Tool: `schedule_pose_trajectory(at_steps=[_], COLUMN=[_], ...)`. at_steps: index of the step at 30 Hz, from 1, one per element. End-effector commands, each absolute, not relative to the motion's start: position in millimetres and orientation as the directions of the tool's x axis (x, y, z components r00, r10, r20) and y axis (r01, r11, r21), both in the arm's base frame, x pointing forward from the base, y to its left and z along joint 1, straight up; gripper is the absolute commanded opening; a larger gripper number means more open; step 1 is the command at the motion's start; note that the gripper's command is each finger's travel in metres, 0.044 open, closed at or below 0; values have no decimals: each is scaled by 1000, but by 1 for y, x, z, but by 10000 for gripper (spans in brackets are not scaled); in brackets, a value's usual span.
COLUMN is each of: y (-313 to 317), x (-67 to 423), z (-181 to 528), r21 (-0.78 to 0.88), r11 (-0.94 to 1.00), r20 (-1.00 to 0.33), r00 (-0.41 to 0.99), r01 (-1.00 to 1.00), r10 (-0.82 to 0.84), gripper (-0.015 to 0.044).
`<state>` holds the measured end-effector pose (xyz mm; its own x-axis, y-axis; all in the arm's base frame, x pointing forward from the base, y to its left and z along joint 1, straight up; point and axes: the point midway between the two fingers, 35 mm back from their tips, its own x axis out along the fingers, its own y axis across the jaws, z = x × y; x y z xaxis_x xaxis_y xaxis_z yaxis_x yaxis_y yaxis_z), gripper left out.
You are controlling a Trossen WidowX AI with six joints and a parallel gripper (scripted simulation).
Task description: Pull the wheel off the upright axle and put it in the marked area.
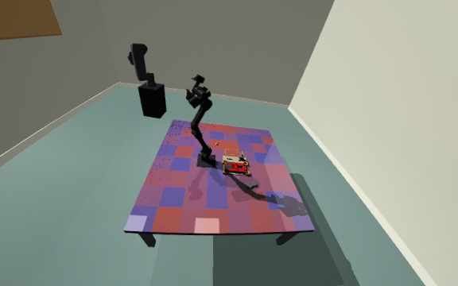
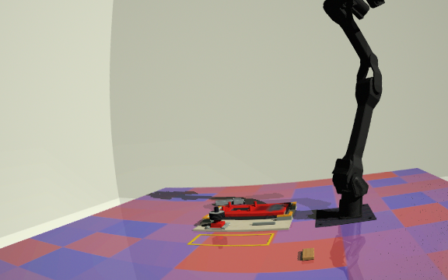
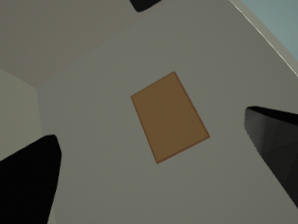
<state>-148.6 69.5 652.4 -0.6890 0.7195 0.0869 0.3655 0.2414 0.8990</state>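
Observation:
The wheel [image 2: 216, 214] is a small dark disc on the upright axle at one end of the assembly board [image 2: 243, 226] [image 1: 229, 160], beside a red part [image 2: 255, 210] [image 1: 237, 168]. In the top view it is too small to make out. The marked area is a yellow outlined rectangle [image 2: 228, 245] [image 1: 233, 149] on the table next to the board, and nothing lies in it. My gripper [image 1: 198, 79] [image 3: 153, 131] is raised high above the table on the nearly straightened arm and points up and away at the wall. Its fingers stand wide apart with nothing between them.
A small brown block [image 2: 308, 253] [image 1: 216, 143] lies on the checkered table beyond the marked area. The arm's base [image 2: 346, 215] [image 1: 206, 160] stands beside the board. A black stand [image 1: 151, 97] is on the floor behind the table. A brown panel [image 3: 169, 117] [image 1: 18, 17] is on the wall.

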Motion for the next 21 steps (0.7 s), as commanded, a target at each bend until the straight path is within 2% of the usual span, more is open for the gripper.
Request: schedule_pose_trajectory(at_steps=[1, 4, 8, 12, 16, 21], y=[70, 83, 112, 140, 168, 201], x=[-147, -128, -92, -51, -5, 64], z=[654, 668, 684, 694, 699, 692], r21=[894, 780, 472, 94, -288, -667], r11=[246, 347, 511, 599, 614, 551], r20=[94, 181, 265, 344, 407, 456], r00=[-694, -717, -668, -591, -486, -309], r01=[375, 522, 719, 795, 735, 502], r10=[714, 673, 695, 730, 773, 834], gripper=[374, 300, 300, 300, 300, 300])
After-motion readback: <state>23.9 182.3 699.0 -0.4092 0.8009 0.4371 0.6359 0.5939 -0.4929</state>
